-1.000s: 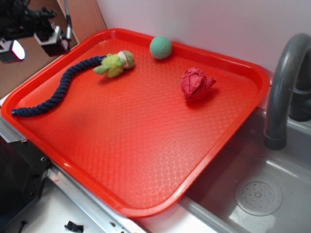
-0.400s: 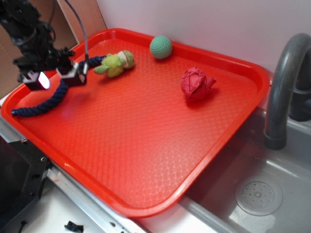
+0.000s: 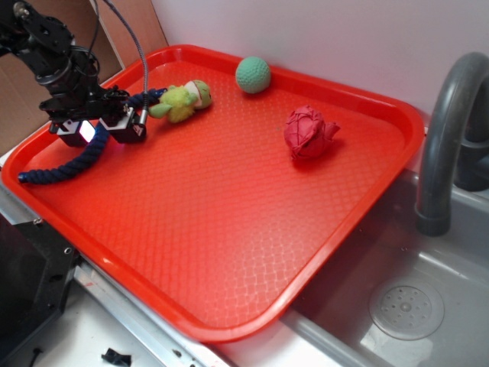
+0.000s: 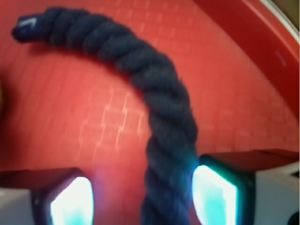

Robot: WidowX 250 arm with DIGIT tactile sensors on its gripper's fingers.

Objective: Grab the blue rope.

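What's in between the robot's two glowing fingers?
The blue rope. The wrist view shows it running between the gripper's fingers, close against the right one, red tray underneath.

1. The gripper [image 3: 98,131] covers the middle stretch of the blue rope [image 3: 70,164] in the exterior view.
2. In the wrist view the whole picture is soft; the blue rope [image 4: 161,117] runs off the bottom edge between the fingers [image 4: 213,197], so its lower length is unseen.
3. Whether the right finger touches the rope cannot be told.
4. The faucet [image 3: 451,138] is cut by the right edge.
5. The arm [image 3: 38,38] leaves the frame at upper left.
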